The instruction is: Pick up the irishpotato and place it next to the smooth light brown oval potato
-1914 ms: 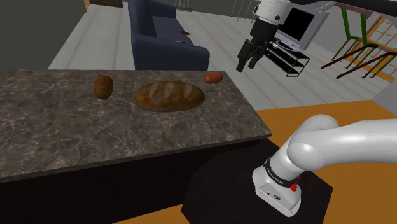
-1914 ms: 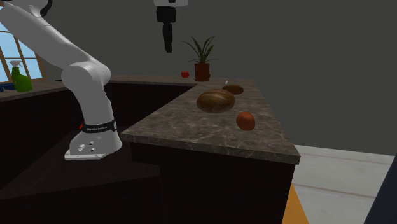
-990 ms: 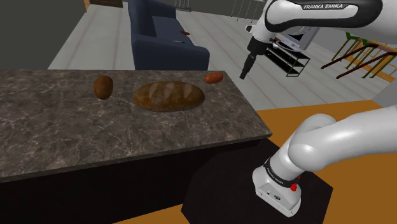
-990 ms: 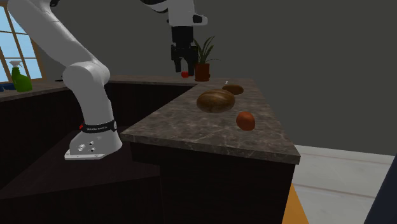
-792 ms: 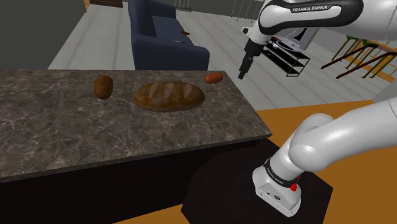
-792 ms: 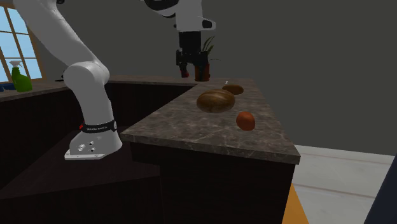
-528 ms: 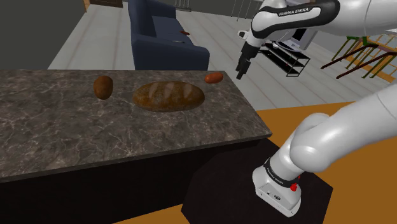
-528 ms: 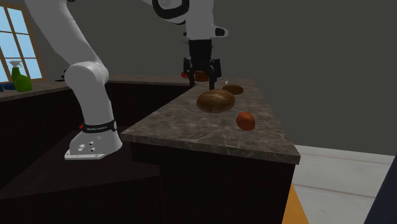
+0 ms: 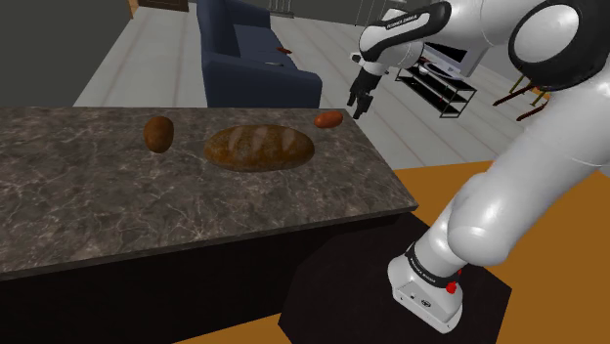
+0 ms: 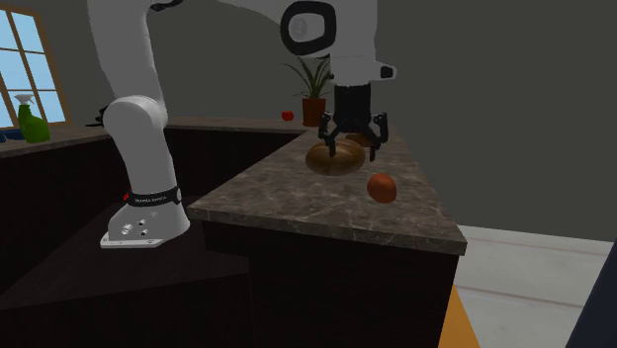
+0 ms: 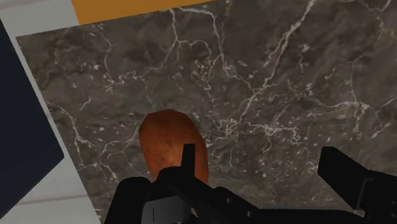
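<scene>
Dark marbled stone counter (image 9: 196, 195) carries the small reddish-orange oval potato (image 9: 327, 119), which lies flat near the far corner at the shoulder view's right end. In the second exterior view this potato (image 10: 382, 187) is the item nearest the camera, close to the counter's right edge.

The black two-finger gripper (image 9: 357, 103) hangs in the air just beside the potato on the shoulder view's right, pointing down and not touching it. It is spread wide with nothing between the tips, seen plainly in the second exterior view (image 10: 353, 146). In the wrist view one of the fingers (image 11: 189, 167) overlaps the potato's edge (image 11: 167, 143) and the other stands well apart over bare stone, so the potato sits outside the gap and is not held.

The large mottled brown loaf-shaped lump (image 9: 259, 147) lies near the potato, toward the counter's middle. The smooth brown oval potato (image 9: 158, 133) lies beyond it, well apart from the reddish one.

The white arm (image 9: 508, 127) arches up from its white base (image 9: 425, 283) on the dark box stand (image 9: 332, 318).

Behind the counter are a navy blue sofa (image 9: 249, 54), a light grey floor (image 9: 528, 195) and a dark screen on a low rack (image 9: 459, 44). The second exterior view adds a potted green plant (image 10: 313, 94), a green spray bottle (image 10: 32, 121) and a window (image 10: 25, 54).
</scene>
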Tool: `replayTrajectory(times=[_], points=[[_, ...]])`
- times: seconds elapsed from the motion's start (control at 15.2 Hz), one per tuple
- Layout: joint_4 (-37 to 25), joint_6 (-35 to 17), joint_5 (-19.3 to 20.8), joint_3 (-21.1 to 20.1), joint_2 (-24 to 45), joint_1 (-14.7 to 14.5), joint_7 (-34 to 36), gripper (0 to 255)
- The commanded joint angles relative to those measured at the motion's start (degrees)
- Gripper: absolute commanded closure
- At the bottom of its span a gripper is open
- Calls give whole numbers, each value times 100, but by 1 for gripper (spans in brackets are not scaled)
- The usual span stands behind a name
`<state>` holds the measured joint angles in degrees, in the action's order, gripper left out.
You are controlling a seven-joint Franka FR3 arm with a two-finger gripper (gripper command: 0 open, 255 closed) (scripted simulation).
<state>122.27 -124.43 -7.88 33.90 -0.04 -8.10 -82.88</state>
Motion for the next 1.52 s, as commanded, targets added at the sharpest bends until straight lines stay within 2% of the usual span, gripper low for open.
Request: replayTrajectory(times=[0.0,0.26,0.79,1.32,1.39,1.45], points=[[-410,-46,-399,31,541,29,-692,0],[-1270,-36,-1075,-149,1537,307,-1825,0],[-1118,-472,-1364,-297,1885,383,-2007,0],[-1118,-471,-1364,-297,1884,383,-2006,0],[-1118,-471,-1364,-297,1884,383,-2006,255],[-1118,-471,-1364,-297,1884,383,-2006,255]])
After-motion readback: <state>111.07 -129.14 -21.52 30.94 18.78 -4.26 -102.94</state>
